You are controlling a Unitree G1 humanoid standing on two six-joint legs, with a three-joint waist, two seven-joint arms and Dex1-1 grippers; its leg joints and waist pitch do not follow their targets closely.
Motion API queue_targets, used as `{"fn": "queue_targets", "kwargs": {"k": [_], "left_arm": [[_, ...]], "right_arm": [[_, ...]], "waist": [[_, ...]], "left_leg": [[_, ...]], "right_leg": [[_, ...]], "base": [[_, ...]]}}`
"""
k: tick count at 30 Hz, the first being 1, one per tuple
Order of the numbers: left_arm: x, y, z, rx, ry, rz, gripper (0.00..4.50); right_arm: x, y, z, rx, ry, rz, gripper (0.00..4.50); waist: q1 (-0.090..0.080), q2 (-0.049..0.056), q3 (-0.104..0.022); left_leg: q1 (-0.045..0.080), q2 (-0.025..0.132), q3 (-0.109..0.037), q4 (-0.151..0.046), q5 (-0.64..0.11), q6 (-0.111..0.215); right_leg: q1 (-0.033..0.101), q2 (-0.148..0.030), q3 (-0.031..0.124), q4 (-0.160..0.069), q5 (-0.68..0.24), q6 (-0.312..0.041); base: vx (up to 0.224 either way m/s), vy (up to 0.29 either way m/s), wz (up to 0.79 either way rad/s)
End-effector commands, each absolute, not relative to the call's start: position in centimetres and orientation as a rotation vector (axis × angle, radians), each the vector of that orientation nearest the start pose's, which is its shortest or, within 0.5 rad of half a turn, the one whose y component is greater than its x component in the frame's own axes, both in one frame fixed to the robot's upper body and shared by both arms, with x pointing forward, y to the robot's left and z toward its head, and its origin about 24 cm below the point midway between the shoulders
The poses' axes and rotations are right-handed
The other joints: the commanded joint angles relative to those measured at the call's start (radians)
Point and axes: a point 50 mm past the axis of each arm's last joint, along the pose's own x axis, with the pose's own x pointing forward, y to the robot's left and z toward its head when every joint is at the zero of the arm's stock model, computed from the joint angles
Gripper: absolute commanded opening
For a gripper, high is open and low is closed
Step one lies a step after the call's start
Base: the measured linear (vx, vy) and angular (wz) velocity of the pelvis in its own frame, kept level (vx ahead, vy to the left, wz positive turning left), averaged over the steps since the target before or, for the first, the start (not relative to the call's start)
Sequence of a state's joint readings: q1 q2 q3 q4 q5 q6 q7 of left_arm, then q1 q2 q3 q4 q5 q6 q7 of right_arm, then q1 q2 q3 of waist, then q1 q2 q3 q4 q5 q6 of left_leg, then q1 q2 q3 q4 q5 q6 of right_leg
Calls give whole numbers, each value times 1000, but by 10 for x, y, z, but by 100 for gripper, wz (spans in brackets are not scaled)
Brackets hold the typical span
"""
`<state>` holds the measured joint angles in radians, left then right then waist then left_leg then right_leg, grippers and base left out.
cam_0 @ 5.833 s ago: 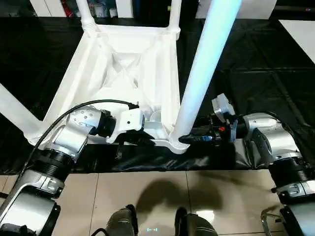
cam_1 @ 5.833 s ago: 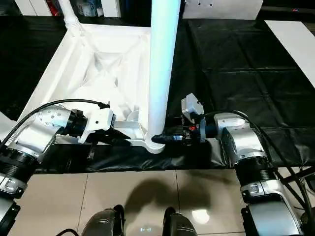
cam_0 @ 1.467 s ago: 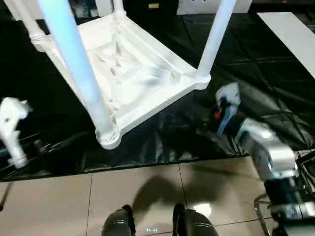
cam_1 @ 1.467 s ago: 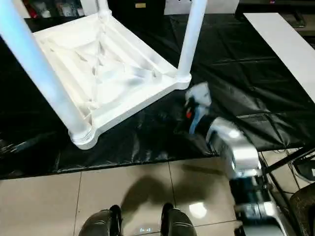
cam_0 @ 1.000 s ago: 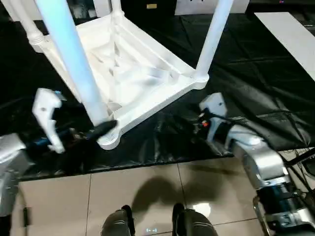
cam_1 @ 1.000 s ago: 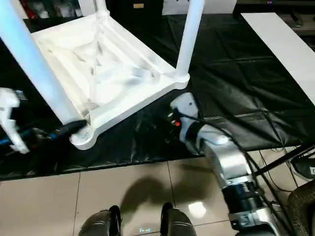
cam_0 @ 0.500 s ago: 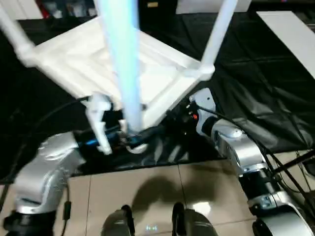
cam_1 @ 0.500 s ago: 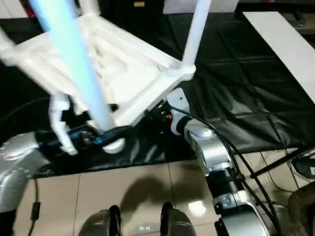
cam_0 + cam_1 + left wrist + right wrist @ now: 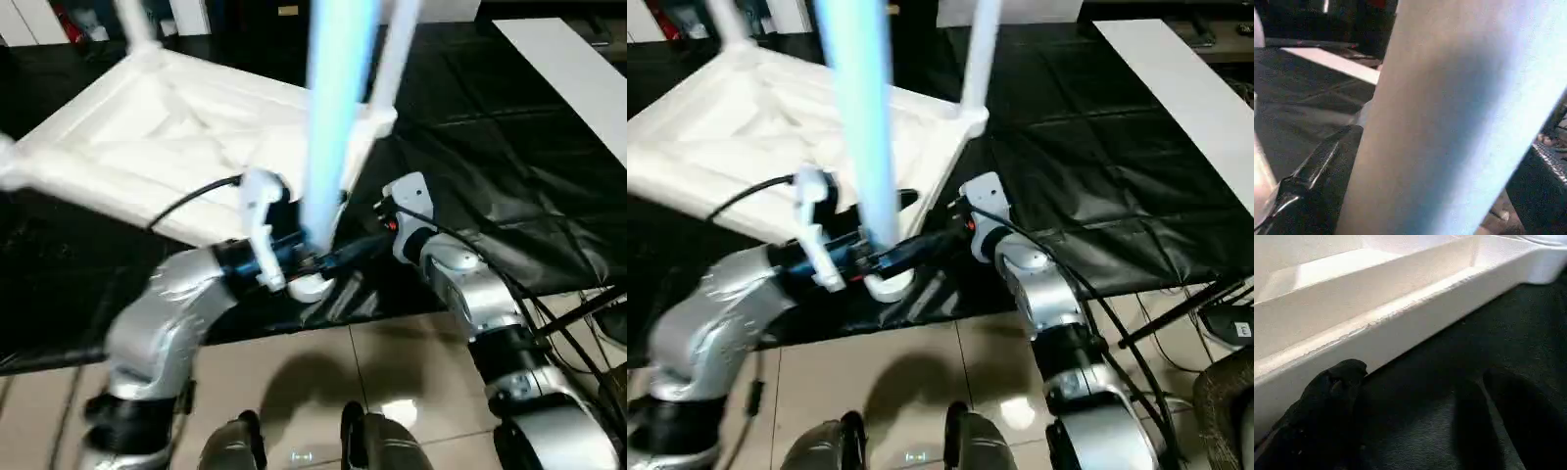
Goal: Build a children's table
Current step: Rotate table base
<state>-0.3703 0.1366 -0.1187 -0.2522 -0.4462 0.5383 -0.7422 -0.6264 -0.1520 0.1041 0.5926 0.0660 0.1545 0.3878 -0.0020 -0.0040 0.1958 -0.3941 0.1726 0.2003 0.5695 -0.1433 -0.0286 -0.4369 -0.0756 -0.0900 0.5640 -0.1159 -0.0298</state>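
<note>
The children's table (image 9: 186, 147) is lying upside down on the black plastic sheet (image 9: 509, 166) covering the work table, its ribbed underside facing up and filling the head views from ten o'clock toward the centre. Its nearest leg (image 9: 333, 127) is rising out of the round corner socket (image 9: 312, 286) near the centre of the picture and leaving the frame at twelve o'clock, while a second leg (image 9: 392, 59) is standing just behind it toward one o'clock. The left end effector (image 9: 338, 257) is reaching in from the eight o'clock side, its black fingers (image 9: 1317, 171) standing wide apart on either side of the base of the nearest leg; in the left wrist view the leg is sitting between the two fingers, but whether they are pressing on it cannot be told. The right end effector (image 9: 1415, 421) is coming in from the four o'clock side of the head views, its fingers (image 9: 1327, 396) also spread wide and holding nothing, poised over the black sheet right beside the table top's white side rim (image 9: 1400, 318). Beige floor tiles (image 9: 921, 392) are showing along the six o'clock edge, and a white board (image 9: 1185, 78) is lying at two o'clock.
</note>
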Motion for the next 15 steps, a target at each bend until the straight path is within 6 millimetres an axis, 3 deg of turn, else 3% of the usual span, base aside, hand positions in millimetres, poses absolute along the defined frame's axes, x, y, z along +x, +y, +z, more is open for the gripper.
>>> {"fn": "queue_targets", "kwargs": {"k": [1, 9, 15], "left_arm": [[265, 42, 159, -172, -133, -1245, 446], [271, 40, 160, -152, -153, -1214, 446], [286, 59, 152, -30, -127, -1141, 446]], "right_arm": [[352, -71, 73, -139, 153, 668, 450], [354, -74, 72, -142, 145, 650, 450], [360, -107, 75, -168, 128, 600, 450]], "waist": [[10, 0, -99], [7, 2, -102], [14, 6, -104]], "left_leg": [[18, 50, -30, -53, -222, 74], [18, 50, -29, -50, -214, 87], [22, 52, -30, -50, -236, 81]], "right_leg": [[70, -72, 58, -56, -321, -202], [73, -71, 54, -54, -304, -215], [72, -70, 52, -57, -320, -210]], "base": [[0, 0, 0], [0, 0, 0], [0, 0, 0]]}}
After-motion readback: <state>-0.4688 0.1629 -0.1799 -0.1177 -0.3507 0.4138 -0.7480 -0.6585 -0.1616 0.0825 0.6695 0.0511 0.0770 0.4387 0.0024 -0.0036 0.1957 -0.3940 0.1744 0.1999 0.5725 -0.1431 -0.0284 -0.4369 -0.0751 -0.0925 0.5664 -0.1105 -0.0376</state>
